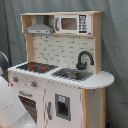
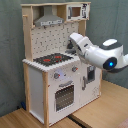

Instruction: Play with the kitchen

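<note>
White arm casing fills the second exterior view's right, and you will see that it reaches over the counter of the play kitchen and covers the sink side there. Its far end is in view at the black faucet near the back wall, with the gripper open, but you cannot tell whether it touches anything. In the first exterior view only a blurred white bulk of the arm shows at the lower left corner, cut off by the frame and hiding part of the oven door.

Look at the silver sink in the first exterior view: its basin sits in the counter just beside the black-red stovetop, with the black curved faucet upright behind it. What lies in the basin is too blurred to make out. The microwave stands on the upper shelf with its door closed, so its inside is hidden. The grey hood hangs above the stovetop.

The kitchen stands on a wooden floor before a grey curtain, its oven front towards the second exterior view's lower left.
</note>
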